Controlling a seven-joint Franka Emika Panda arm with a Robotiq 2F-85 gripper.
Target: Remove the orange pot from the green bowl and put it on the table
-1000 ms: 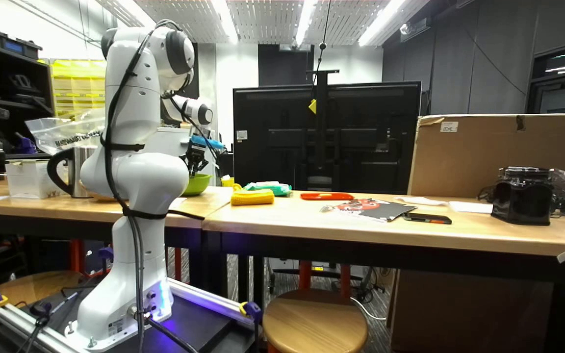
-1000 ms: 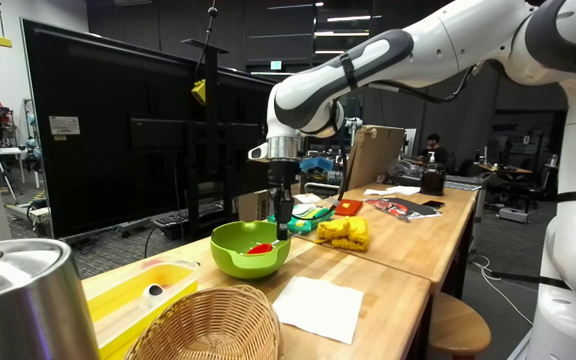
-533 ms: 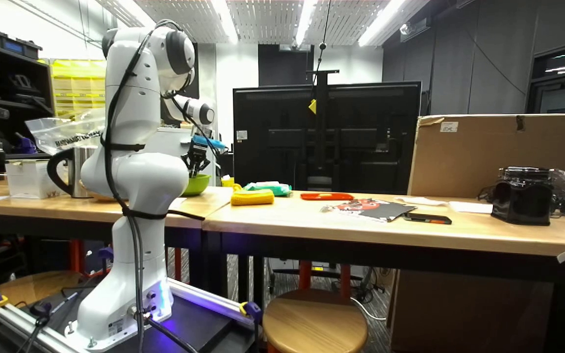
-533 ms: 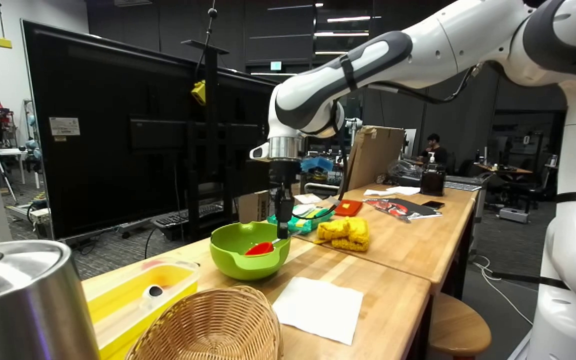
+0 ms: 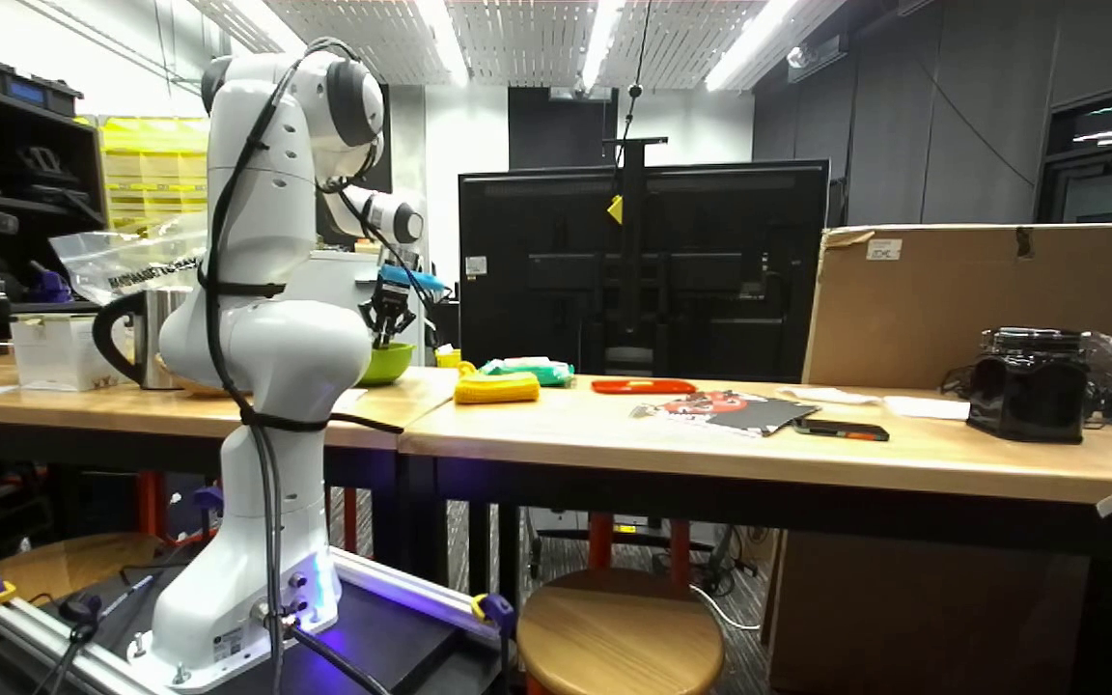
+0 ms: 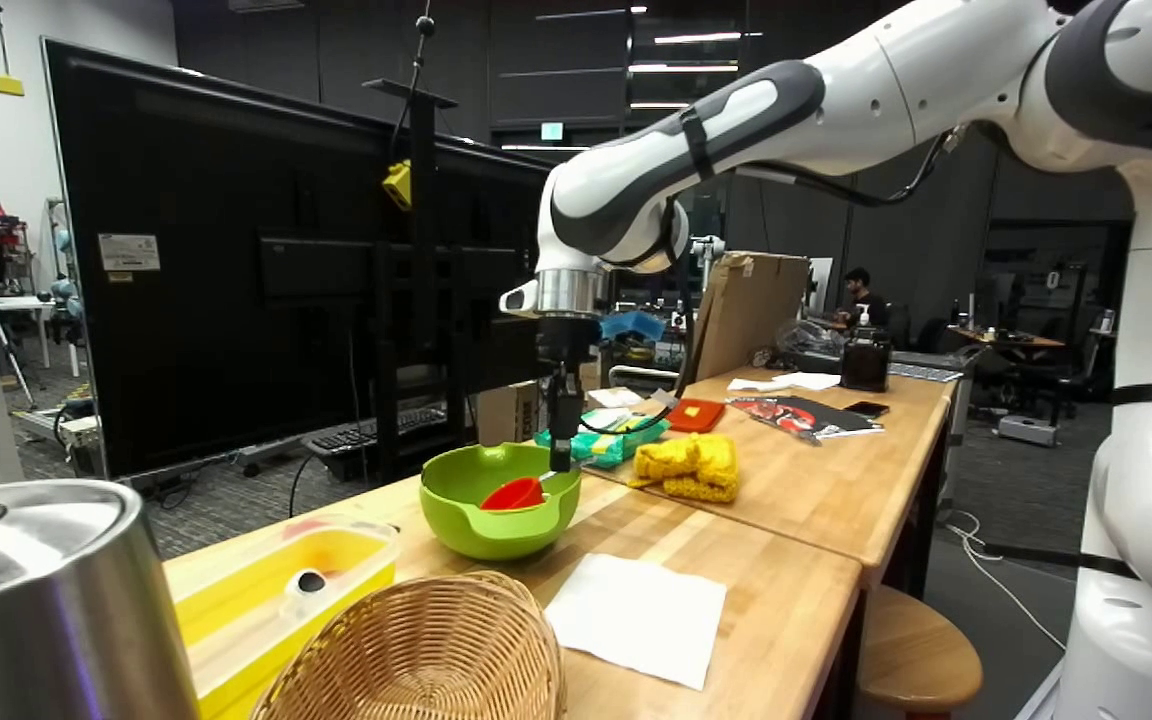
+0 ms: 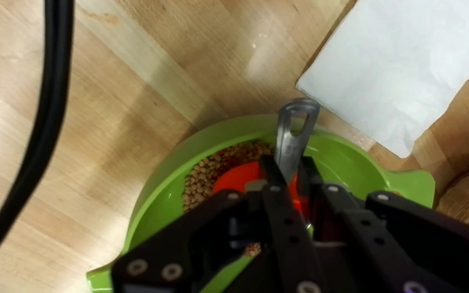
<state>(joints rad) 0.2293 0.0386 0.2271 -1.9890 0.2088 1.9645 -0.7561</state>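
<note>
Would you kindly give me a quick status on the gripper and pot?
Gripper shut on pot by its handle. Pot inside bowl, not on table. Bowl's side may block sideways moves.

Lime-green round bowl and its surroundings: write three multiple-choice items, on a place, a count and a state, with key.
1. Where is the small orange-red pot relative to the lime-green round bowl?
A. Beneath it.
B. Inside it.
C. Beside it.

2. How many tan wicker baskets show near the bowl?
A. Three.
B. Two.
C. One.

3. How does the black gripper stand at the pot's grey metal handle?
A. Closed on it.
B. Wide open.
C. Turned away.

1 B: an exterior view shows the pot within the bowl's rim.
2 C: just one basket appears there.
3 A: the jaws flank the handle closely in the wrist view.
</note>
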